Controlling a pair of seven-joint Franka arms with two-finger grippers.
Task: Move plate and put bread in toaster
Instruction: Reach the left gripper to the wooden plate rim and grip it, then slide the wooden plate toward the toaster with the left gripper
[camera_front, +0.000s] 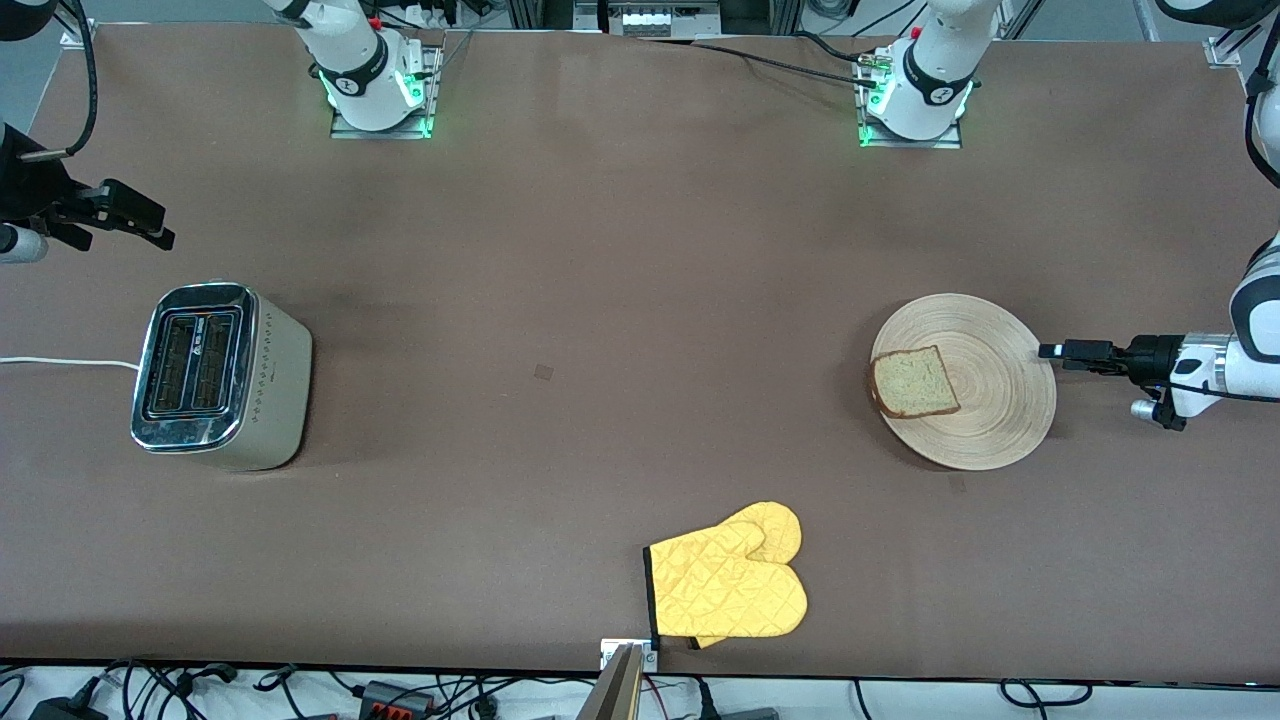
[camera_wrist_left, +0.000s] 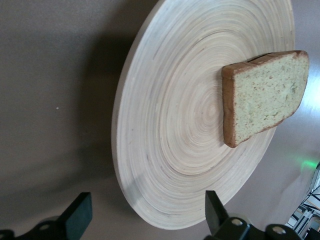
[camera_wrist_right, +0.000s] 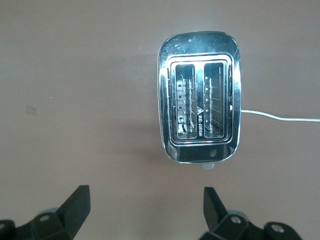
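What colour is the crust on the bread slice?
Dark brown, around a pale speckled crumb; the bread shows best in the left wrist view, lying on the plate.

Brown matte table (camera_front: 620, 300) fills nearly the whole front view, evenly lit from overhead with soft shadows. Yellow quilted oven mitt (camera_front: 728, 585) lies at lower centre near the table's edge, just above a small metal bracket (camera_front: 628, 655). Black cables (camera_front: 200, 690) run along the pale strip at the bottom of the frame; aluminium framing and more wiring (camera_front: 640, 15) at top centre.
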